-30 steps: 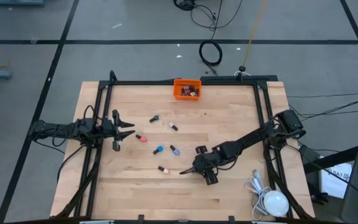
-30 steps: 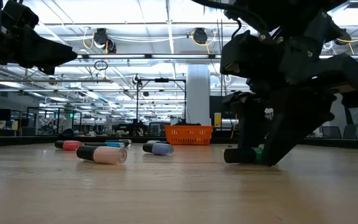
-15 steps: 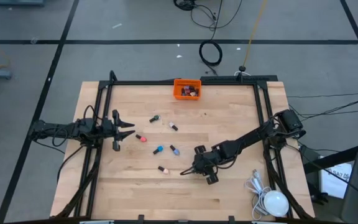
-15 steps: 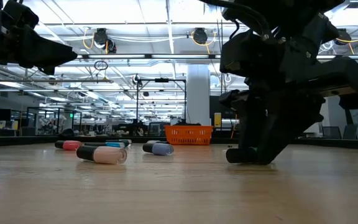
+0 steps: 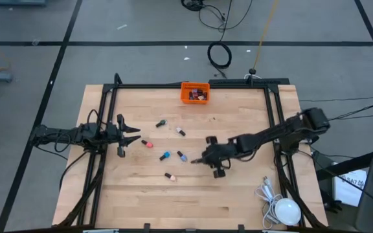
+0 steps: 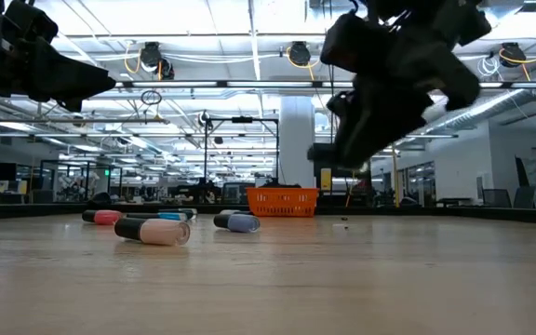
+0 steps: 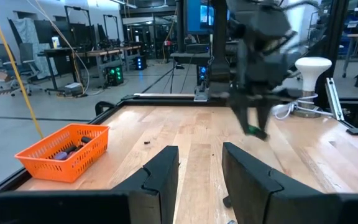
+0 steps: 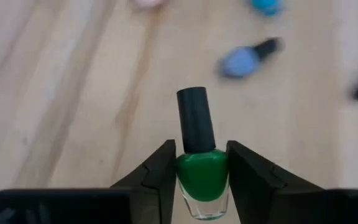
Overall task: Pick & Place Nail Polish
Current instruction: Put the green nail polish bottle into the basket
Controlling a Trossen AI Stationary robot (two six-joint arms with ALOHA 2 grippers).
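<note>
We see the right gripper (image 5: 199,158) lifted off the table (image 5: 238,200) near its middle, its jaws pinching a green nail polish bottle (image 8: 202,176) by the body, dark cap (image 8: 195,119) pointing out ahead of the fingers (image 8: 157,171). In the low view that gripper (image 6: 342,158) hangs clear above the wood with open air beneath it.

The left gripper (image 5: 133,134) waits above the table's left edge, about halfway along it, fingers (image 7: 160,177) parted a little with nothing between them.

Loose bottles lie between the two grippers: a dark-capped green one (image 5: 161,123) and a pale one (image 5: 180,131) toward the far edge, a pink one (image 5: 147,144) just beside the left gripper, a blue one (image 5: 165,156) and a lavender one (image 5: 182,156) near the middle, and a peach one (image 5: 170,176) toward the near edge.

The orange bin (image 5: 194,92) sits at the middle of the far edge, already holding some bottles. The wood between the held bottle and the bin lies bare, as does the whole strip along the near edge, apart from a white cable and lamp (image 5: 283,208) at the near right corner.
</note>
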